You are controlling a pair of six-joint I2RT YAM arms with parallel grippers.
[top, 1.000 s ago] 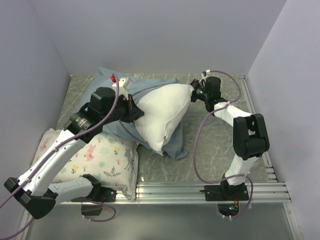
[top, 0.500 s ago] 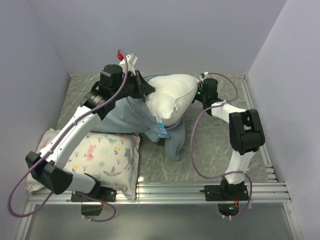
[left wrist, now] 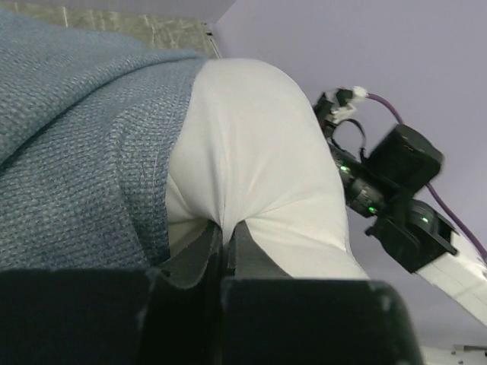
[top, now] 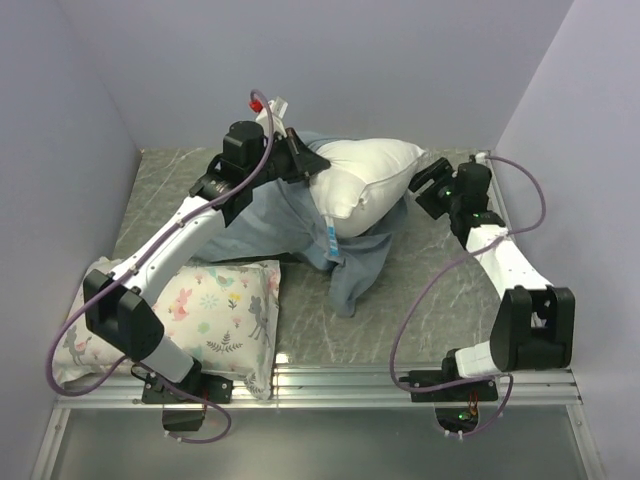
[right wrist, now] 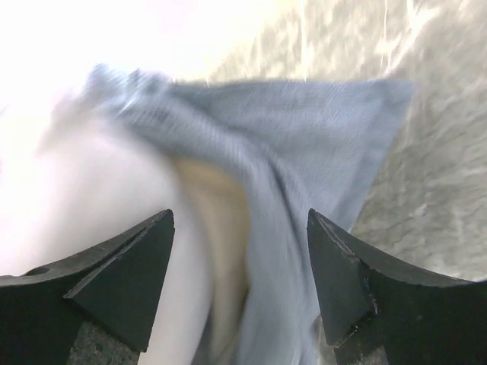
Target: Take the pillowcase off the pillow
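Observation:
The white pillow (top: 368, 178) is held up off the table, half out of the pillowcase (top: 268, 215), whose slate blue-grey fabric drapes below it to the table. My left gripper (top: 310, 168) is shut on a fold of the pillow's white cloth; in the left wrist view the fingers (left wrist: 245, 242) pinch the pillow (left wrist: 259, 152), with the pillowcase (left wrist: 76, 144) to their left. A blue-and-white tag (top: 327, 238) hangs from the pillow. My right gripper (top: 420, 188) stands open just right of the pillow, holding nothing. Its wrist view shows the pillowcase (right wrist: 304, 144) and pillow (right wrist: 84, 198) beyond the open gripper (right wrist: 240, 228).
A floral deer-print pillow (top: 215, 305) lies at the front left, under the left arm. Walls close in the back and both sides. A metal rail (top: 400, 380) runs along the near edge. The marbled table (top: 440, 290) shows at the right.
My right gripper opened, let go of the pillow end and drew back to the right. My left arm carried the pillow up, back and rightward; more pillowcase now hangs loose below.

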